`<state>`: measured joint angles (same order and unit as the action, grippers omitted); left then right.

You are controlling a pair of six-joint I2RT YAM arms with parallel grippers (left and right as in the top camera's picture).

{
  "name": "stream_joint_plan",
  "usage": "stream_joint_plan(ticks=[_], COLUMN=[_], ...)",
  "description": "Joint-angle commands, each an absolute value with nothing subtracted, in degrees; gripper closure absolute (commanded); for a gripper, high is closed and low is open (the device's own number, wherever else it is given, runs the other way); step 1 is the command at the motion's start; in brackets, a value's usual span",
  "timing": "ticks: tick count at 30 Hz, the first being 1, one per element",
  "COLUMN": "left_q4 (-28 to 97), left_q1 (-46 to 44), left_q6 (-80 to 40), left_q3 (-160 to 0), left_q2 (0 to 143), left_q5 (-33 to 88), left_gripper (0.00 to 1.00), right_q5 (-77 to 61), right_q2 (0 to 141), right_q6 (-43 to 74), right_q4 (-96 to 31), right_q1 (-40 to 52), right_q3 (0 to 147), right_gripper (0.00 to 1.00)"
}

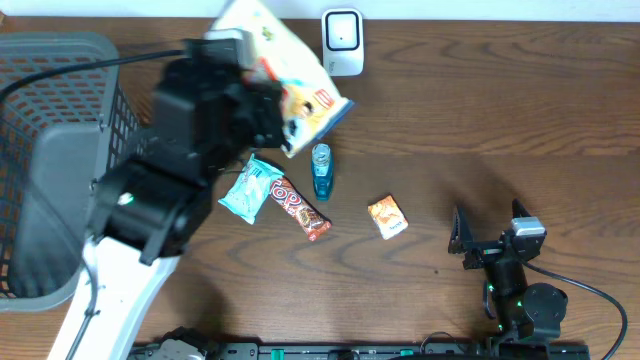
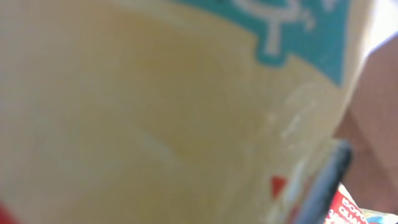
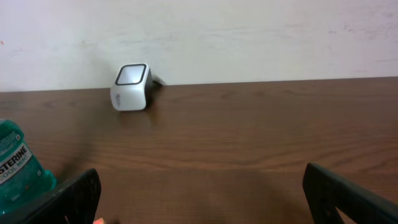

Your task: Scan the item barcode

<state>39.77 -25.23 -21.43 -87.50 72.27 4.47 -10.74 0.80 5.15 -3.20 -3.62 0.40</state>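
Overhead, the left end effector (image 1: 266, 100) is pinched on a snack bag (image 1: 285, 55), held over the table (image 1: 500, 110) just beside the white scanner (image 1: 342, 42). The right end effector (image 1: 487, 225) sits spread wide, holding nothing; a pale wall (image 3: 249, 37) backs the table.

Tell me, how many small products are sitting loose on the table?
4, clustered centrally: a teal packet, a red candy bar beside it, a small Listerine bottle behind them, an orange packet further right. The left arm could hide more.
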Motion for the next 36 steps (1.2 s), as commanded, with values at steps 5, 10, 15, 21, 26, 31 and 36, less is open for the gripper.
stream_joint_plan(ticks=[5, 10, 15, 21, 26, 31, 36], left_q4=[39.2, 39.3, 39.8, 40.4, 40.4, 40.4, 40.2], left_q1=[-31.0, -33.6, -35.5, -36.7, -38.4, -40.2, -41.0], left_q6=[-17.3, -15.4, -15.0, -15.0, -15.0, -15.0, -15.0], left_q3=[-88.4, -88.4, -88.4, -88.4, -88.4, -88.4, -88.4], left_q2=[76.5, 77.1, 77.1, 79.1, 83.7, 89.6, 96.7], left_q5=[-2.3, -4.9, -7.1, -7.1, -7.1, -7.1, -7.1], left_gripper=[0.93, 0.93, 0.93, 0.93, 0.93, 0.93, 0.93], right_q5=[-11.1, -11.1, -11.1, -11.1, -11.1, -11.1, -11.1], right_q2=[0.8, 0.8, 0.8, 0.8, 0.8, 0.8, 0.8], right_q6=[4.6, 4.6, 4.6, 4.6, 4.6, 4.6, 4.6], right_q4=[-3.4, -3.4, -3.4, -3.4, -3.4, -3.4, -3.4], right_q1=[-3.4, -3.4, -3.4, -3.4, -3.4, -3.4, -3.4], right_q3=[0.3, 0.3, 0.3, 0.3, 0.3, 0.3, 0.3], right_gripper=[0.01, 0.01, 0.01, 0.01, 0.01, 0.01, 0.01])
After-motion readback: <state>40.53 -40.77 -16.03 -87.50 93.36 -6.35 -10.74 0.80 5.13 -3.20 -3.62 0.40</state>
